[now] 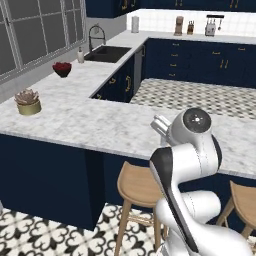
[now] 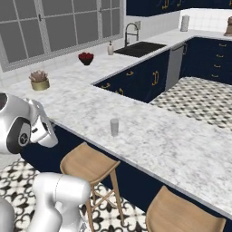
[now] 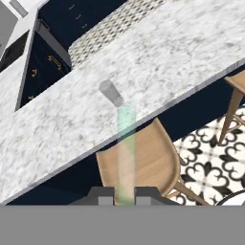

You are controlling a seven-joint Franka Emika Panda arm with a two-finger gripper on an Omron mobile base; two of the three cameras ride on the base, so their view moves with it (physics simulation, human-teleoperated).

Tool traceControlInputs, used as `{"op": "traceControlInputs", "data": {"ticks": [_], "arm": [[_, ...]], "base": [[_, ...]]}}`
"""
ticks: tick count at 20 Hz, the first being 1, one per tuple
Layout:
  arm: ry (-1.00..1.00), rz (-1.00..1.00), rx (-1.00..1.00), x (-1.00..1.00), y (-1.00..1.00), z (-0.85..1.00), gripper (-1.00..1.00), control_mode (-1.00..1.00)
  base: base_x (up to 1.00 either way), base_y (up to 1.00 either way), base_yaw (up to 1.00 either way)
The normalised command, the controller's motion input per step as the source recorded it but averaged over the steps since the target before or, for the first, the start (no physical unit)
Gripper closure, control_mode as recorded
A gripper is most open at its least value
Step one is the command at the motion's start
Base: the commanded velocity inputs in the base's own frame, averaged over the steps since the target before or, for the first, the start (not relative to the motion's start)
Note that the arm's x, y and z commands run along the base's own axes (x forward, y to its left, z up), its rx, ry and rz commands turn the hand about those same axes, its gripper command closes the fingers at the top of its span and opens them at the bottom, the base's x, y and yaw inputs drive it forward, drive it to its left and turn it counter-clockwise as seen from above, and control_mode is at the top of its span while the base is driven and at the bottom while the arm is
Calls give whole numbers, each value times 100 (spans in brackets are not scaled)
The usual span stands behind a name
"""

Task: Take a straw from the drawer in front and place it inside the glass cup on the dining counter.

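Marble dining counter [image 2: 149, 136] with glass cup [image 2: 114, 127]; hand view: gripper [image 3: 125, 195] pinching straw [image 3: 126, 153].

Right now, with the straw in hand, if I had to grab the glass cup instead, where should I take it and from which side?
Take the glass cup around its mid wall, jaws level, coming from the stool side. It stands upright on the dining counter, handleless and straight-sided, with bare marble around it. The gripper is shut on the straw, so that would probably have to go first.

Glossy white arm [image 1: 192, 200], dark joints, round grey cap.
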Motion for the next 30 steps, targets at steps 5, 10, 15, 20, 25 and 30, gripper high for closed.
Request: {"op": "traceControlInputs", "data": {"ticks": [5,10,15,20,25,30], "arm": [[-1,0,0,15,0,0,100,-100],[0,0,0,71,-21,0,100,-100],[10,0,-1,21,-87,8,100,-100],[5,9,-15,3,-39,3,100,-100],[0,17,-22,3,-27,33,100,-100],[-19,33,-10,0,-18,29,100,-100]], "base": [[39,0,0],[0,0,0],[0,0,0],[0,0,0],[0,0,0],[0,0,0]]}}
